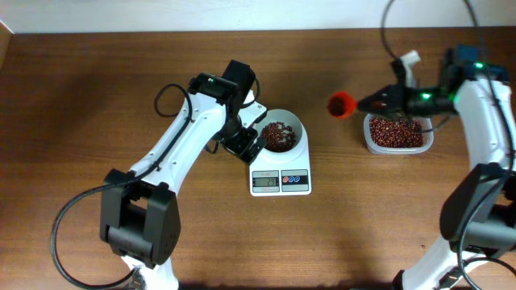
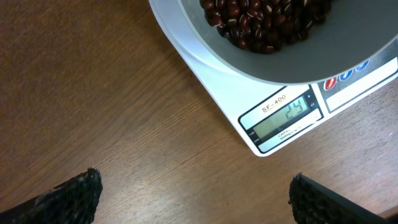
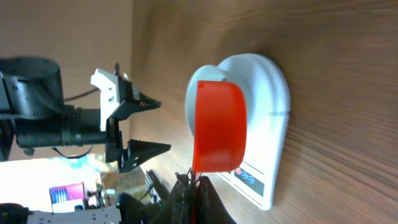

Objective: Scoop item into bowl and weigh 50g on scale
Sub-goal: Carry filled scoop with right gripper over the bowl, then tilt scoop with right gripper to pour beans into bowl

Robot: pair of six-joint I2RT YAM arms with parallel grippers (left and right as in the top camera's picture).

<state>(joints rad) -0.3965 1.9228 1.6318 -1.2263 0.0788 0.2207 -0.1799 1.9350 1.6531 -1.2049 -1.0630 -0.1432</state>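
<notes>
The white bowl [image 1: 288, 122] sits on the white scale [image 1: 280, 179] and holds a heap of dark reddish-brown beans [image 1: 279, 135]. In the left wrist view the beans [image 2: 261, 22] lie in the bowl [image 2: 348, 56] above the scale's display [image 2: 283, 118], which reads 24. My left gripper [image 1: 246, 142] is open and empty beside the bowl's left side; its fingertips [image 2: 193, 196] frame bare wood. My right gripper [image 1: 385, 102] is shut on the handle of a red scoop [image 1: 341, 105], held in the air between the scale and the tub. The scoop [image 3: 217, 127] shows in the right wrist view.
A clear plastic tub [image 1: 369, 138] full of beans [image 1: 395, 133] stands at the right, under my right arm. Black cables loop at the front left and over the back right of the wooden table [image 1: 81, 105].
</notes>
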